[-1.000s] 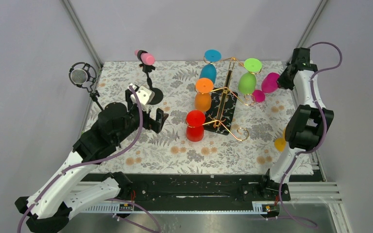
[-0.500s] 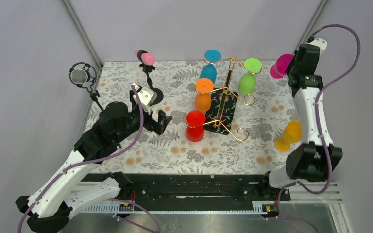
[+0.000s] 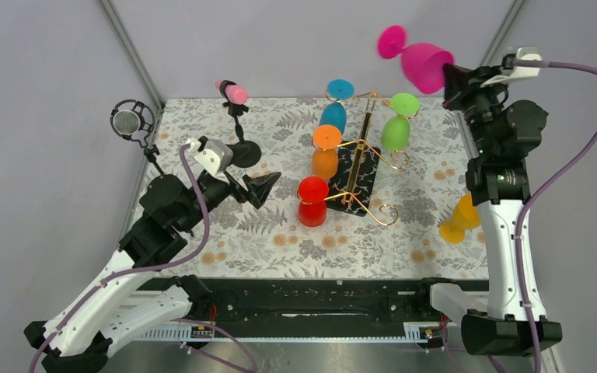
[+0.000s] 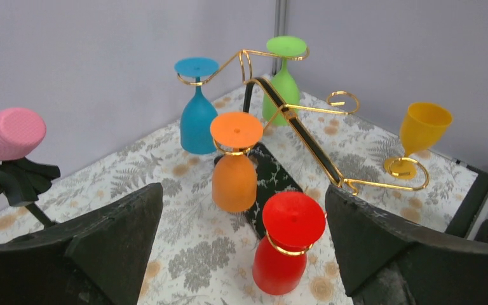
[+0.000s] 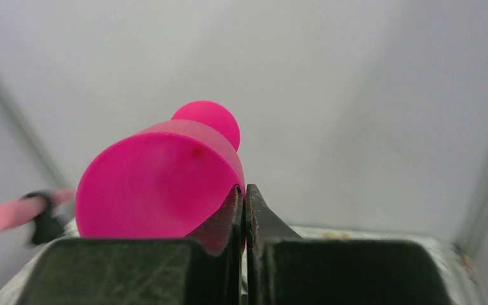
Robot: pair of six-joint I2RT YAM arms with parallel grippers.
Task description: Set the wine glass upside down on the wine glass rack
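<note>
My right gripper [image 3: 449,78] is shut on the rim of a pink wine glass [image 3: 420,62], held high above the table's far right corner, foot pointing up and left. In the right wrist view the pink wine glass [image 5: 159,181] fills the left, its rim pinched at my gripper [image 5: 244,194]. The gold wine glass rack [image 3: 365,155] stands mid-table on a black base, with blue, green, orange and red glasses hanging upside down. It shows in the left wrist view [image 4: 292,117]. My left gripper [image 3: 268,186] is open and empty, left of the red glass [image 3: 312,200].
A yellow glass [image 3: 459,219] stands upright at the table's right edge, also in the left wrist view [image 4: 419,130]. A pink microphone on a stand [image 3: 233,93] and a grey microphone [image 3: 128,122] stand at the back left.
My right arm has lifted the pink glass from beside the rack up high and tipped it over toward the back. My left gripper has shifted slightly right.
</note>
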